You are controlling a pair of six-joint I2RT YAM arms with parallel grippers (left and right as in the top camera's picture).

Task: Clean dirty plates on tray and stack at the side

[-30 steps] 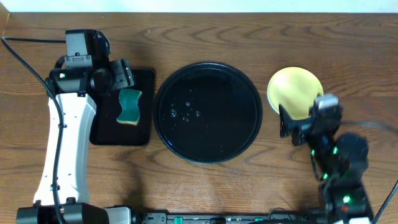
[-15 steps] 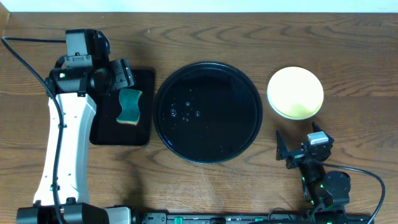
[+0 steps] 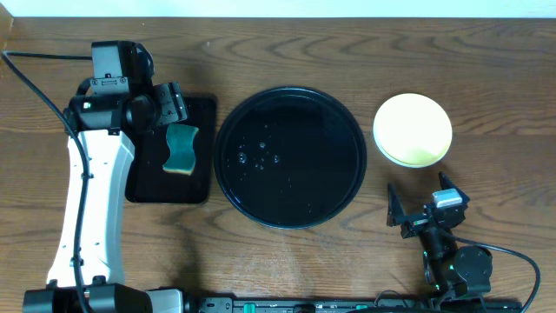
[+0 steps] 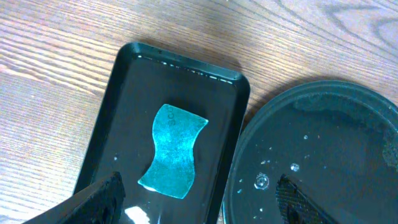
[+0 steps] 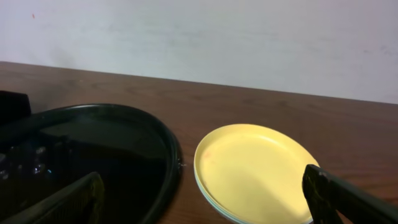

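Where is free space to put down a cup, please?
The round black tray is bare but wet. Bare wood runs along the far edge behind both trays, and in front of the round tray, between the left arm and the right gripper. Crowded: the rectangular tray with its sponge, and the plate stack at the right.

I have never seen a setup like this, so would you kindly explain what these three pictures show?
This is a two-armed robot at a wooden table. One picture looks straight down; the other two come from cameras on each wrist. The left hand hovers open over a small rectangular tray holding a teal sponge. In the middle sits a round black tray, wet but without plates. To its right is a yellow plate, a paler rim showing beneath it. The right hand is open nearby. Neither hand holds anything.
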